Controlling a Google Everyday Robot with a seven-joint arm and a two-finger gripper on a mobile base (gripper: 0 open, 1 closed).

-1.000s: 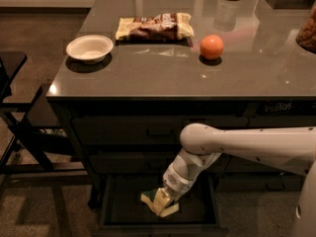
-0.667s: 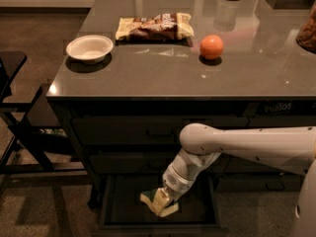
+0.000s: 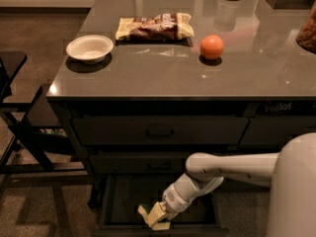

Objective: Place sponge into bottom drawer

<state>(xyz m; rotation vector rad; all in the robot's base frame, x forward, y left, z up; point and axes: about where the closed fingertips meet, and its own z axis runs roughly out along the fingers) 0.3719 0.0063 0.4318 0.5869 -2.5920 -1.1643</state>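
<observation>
My gripper (image 3: 154,214) is low in the open bottom drawer (image 3: 127,201), the sponge (image 3: 160,225) at its tip near the front; I cannot tell if it grips, so I should let go gently, then lift straight up.

The bottom drawer (image 3: 123,204), lowest of 3 dark drawers, stood pulled open, a wide shallow tray with a flat dark floor. The sponge (image 3: 159,225) showed only as pale yellow foam at the gripper (image 3: 154,215), low inside the drawer near its front edge, about mid-width.
</observation>
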